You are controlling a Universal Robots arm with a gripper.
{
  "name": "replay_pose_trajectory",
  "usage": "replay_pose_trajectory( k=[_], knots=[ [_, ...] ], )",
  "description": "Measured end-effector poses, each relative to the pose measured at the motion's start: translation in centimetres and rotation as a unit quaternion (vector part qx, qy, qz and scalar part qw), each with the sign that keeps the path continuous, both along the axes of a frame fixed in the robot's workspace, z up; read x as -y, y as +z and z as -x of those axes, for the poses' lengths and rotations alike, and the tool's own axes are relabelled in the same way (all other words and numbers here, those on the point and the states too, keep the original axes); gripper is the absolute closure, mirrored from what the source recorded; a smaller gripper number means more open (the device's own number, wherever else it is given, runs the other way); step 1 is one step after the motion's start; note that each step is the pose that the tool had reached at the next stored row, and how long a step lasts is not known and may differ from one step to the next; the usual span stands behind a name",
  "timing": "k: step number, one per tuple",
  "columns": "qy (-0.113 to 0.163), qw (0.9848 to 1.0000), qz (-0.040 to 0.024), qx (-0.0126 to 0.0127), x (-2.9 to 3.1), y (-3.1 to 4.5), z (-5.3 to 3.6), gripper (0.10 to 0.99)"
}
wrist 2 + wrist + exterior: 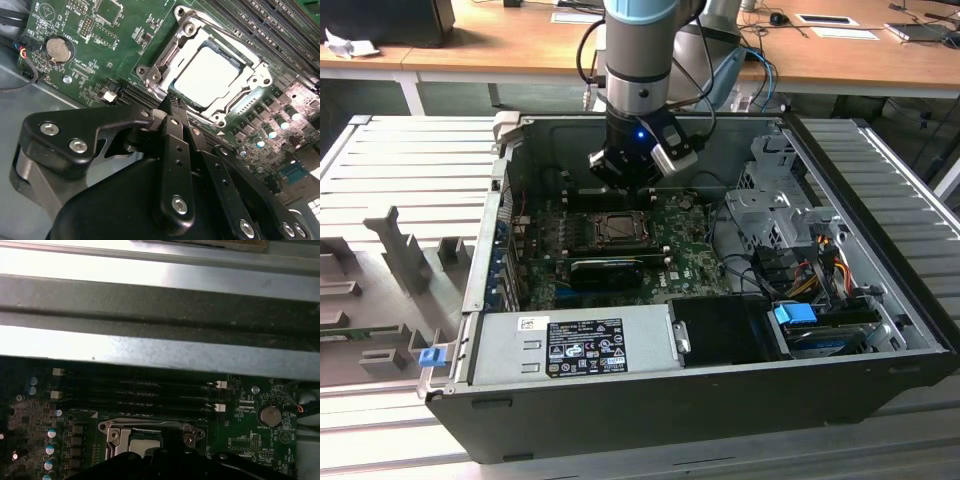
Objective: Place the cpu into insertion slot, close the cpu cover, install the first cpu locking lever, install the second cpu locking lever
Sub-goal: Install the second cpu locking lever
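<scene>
In the exterior view, the arm comes down from above into an open computer case. The gripper hangs low over the green board, at the far edge of the slot. The slot sits near the middle of the board. A long black card lies on the near side of the slot, and a grey power box fills the near part of the case. Coloured wires bunch up at the exterior view's right.

In the second wrist view, the gripper is big and black, and its fingers run up to a point right at the rim of the slot. The jaws look pressed close together, with nothing between them. The cpu lies flat in the slot, pale and shiny. The cover lies down around it, and the cpu shows through the square window. Whether the levers are locked is hard to tell. A round coin battery sits on the board, well apart from the slot.

In the first wrist view, the cpu peeks out inside the cover (only part of it, since the gripper's dark body hides the rest). Long black memory slots run just beside the cover. The battery sits off to one side on the board. A grey metal case wall stands behind the board.
</scene>
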State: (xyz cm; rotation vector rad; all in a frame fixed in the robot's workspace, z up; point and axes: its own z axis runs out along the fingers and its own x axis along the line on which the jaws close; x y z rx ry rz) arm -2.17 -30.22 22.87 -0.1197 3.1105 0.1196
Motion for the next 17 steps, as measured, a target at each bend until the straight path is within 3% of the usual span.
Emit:
replay_pose_trajectory(
  k=[17],
  knots=[
    [0.000, 1.0000, 0.0000, 0.0000, 0.42, 0.35, 0.00, 0.980]
  ],
)
